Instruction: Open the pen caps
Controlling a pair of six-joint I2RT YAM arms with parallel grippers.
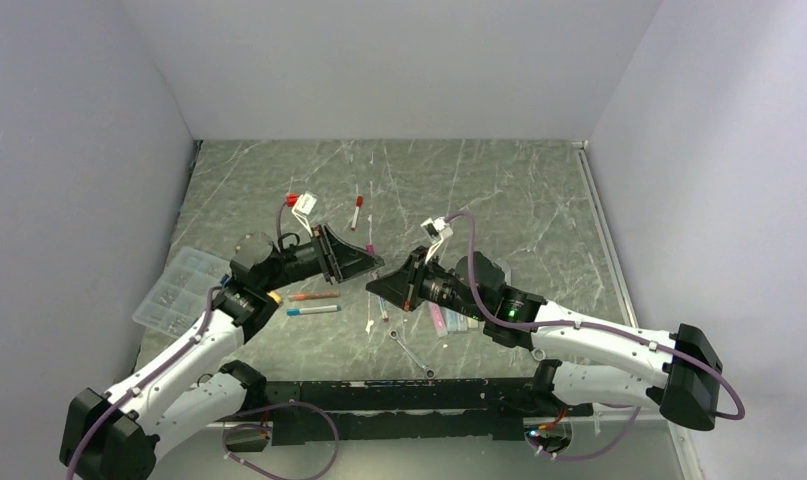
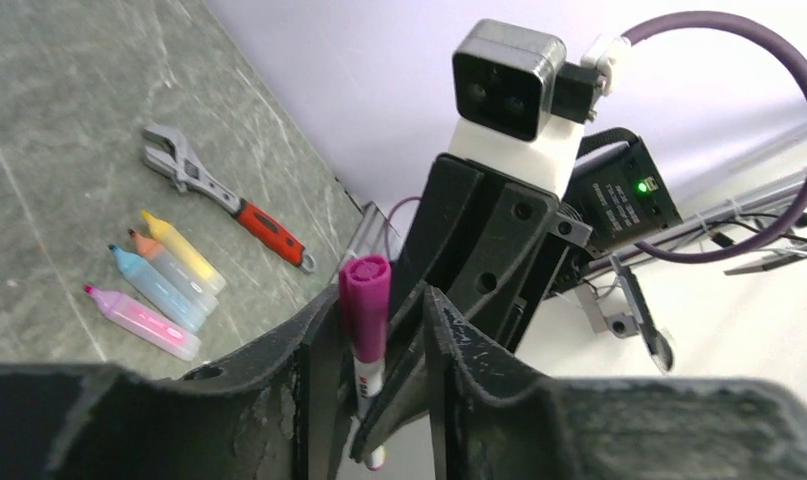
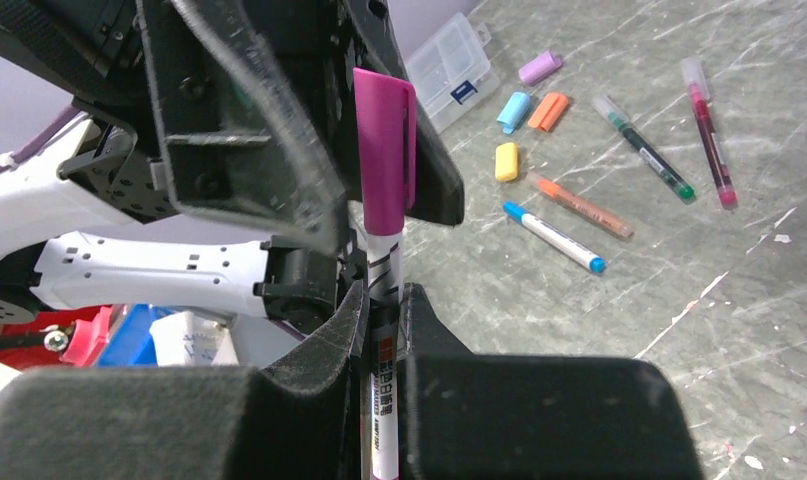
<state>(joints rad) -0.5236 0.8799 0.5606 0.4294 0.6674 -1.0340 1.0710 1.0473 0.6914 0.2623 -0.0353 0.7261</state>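
The left gripper (image 2: 377, 305) is partly open around a glossy magenta cap (image 3: 384, 150), a smooth plastic tube with a flat clip down one side. The cap sits on the end of a white pen (image 3: 383, 400), whose printed barrel is pinched between the matte black, scuffed fingers of the right gripper (image 3: 384, 300). Both are held above the marbled grey-green table (image 1: 499, 190). The barrel's lower end is cut off by the frame edge, and from above the pen is partly hidden between the two grippers.

Four loose caps (image 3: 514, 110) lie on the table: purple, blue, orange and yellow. Four thin pens (image 3: 579, 205) lie beside them. Four chunky translucent highlighters (image 2: 159, 290) lie in a row near one red-handled wrench (image 2: 229, 205). One clear lidded box (image 3: 449, 70) is partly hidden behind the fingers.
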